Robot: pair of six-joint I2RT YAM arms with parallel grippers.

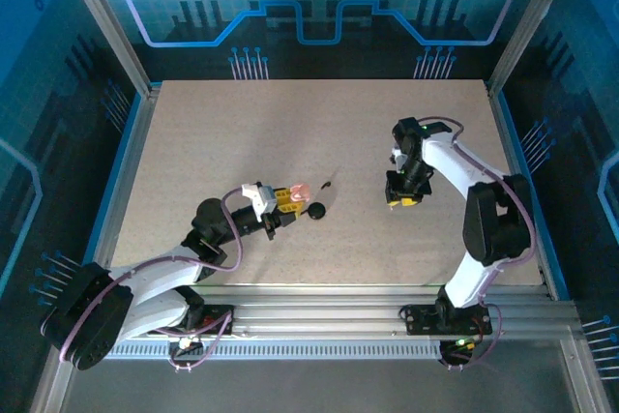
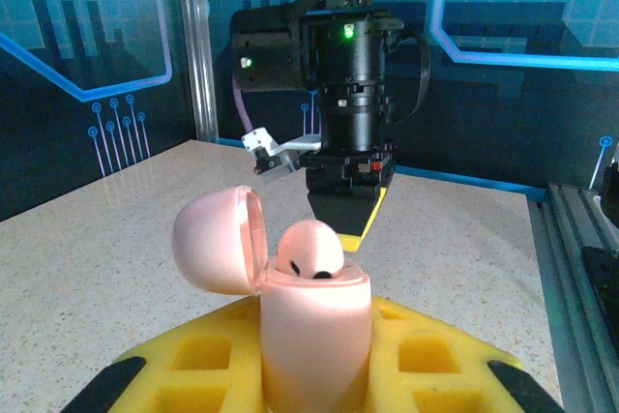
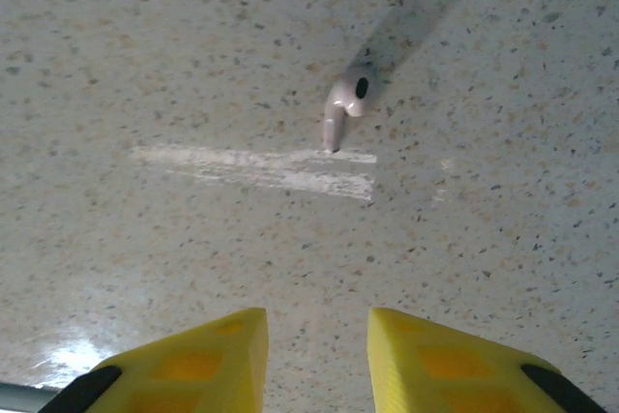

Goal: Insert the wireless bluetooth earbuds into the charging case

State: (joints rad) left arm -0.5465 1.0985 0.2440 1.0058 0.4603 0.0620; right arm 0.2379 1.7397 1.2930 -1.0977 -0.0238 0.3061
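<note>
My left gripper point(image 2: 315, 365) is shut on the charging case point(image 2: 314, 321), a pale-pink case held upright between the yellow fingers point(image 2: 193, 360). Its lid point(image 2: 218, 239) is swung open to the left. One earbud point(image 2: 309, 249) sits in the case with its rounded head sticking out. The second earbud point(image 3: 344, 108), whitish with a short stem, lies on the table ahead of my right gripper point(image 3: 317, 355). That gripper is open and points down at the table with nothing between its fingers. From above, the case point(image 1: 300, 189) and left gripper point(image 1: 287, 198) are left of centre, and the right gripper point(image 1: 403, 198) is to their right.
The speckled table point(image 1: 242, 132) is fenced by aluminium rails and blue panels. A pale scuff streak point(image 3: 261, 166) lies just below the loose earbud. A dark round patch point(image 1: 316, 210) is on the table beside the left gripper. The right arm point(image 2: 348, 74) hangs beyond the case.
</note>
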